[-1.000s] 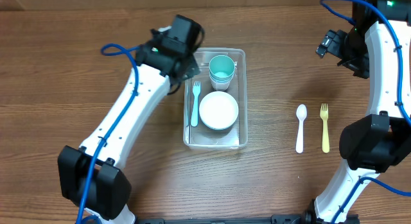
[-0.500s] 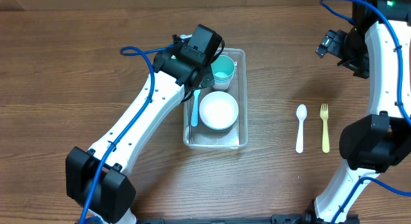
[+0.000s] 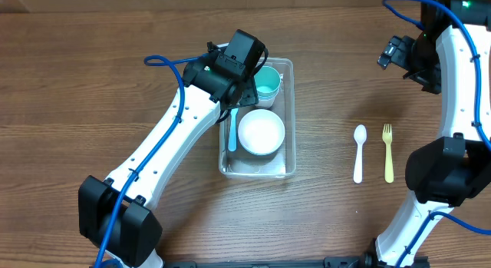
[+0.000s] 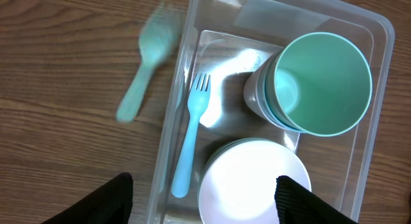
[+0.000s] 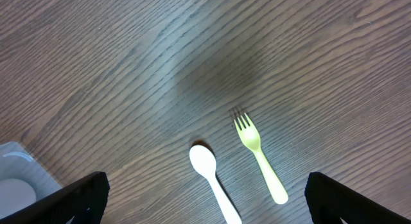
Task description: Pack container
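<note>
The clear container (image 3: 290, 114) stands mid-table and holds a white bowl (image 3: 261, 132), a teal cup (image 3: 265, 82) nested in a white one, and a light-blue fork (image 3: 232, 128). My left gripper (image 4: 205, 201) hangs open above the container's (image 4: 183, 76) left wall, with nothing between its fingers. Below it a teal fork (image 4: 144, 63) shows as a blur, loose, over the wood just outside that wall. The light-blue fork (image 4: 191, 144), cup (image 4: 318, 79) and bowl (image 4: 253, 185) lie inside. My right gripper (image 5: 205, 205) is open, high above a white spoon (image 5: 212, 179) and a yellow fork (image 5: 260, 153).
The white spoon (image 3: 358, 153) and yellow fork (image 3: 388, 153) lie side by side on the wood to the right of the container. The right arm (image 3: 453, 76) runs along the table's right edge. The left arm (image 3: 169, 137) slants across the table's left half.
The left arm swung right, from beside the container's upper-left corner to over its left edge, and has held there for the last half second. The right arm has not moved.
</note>
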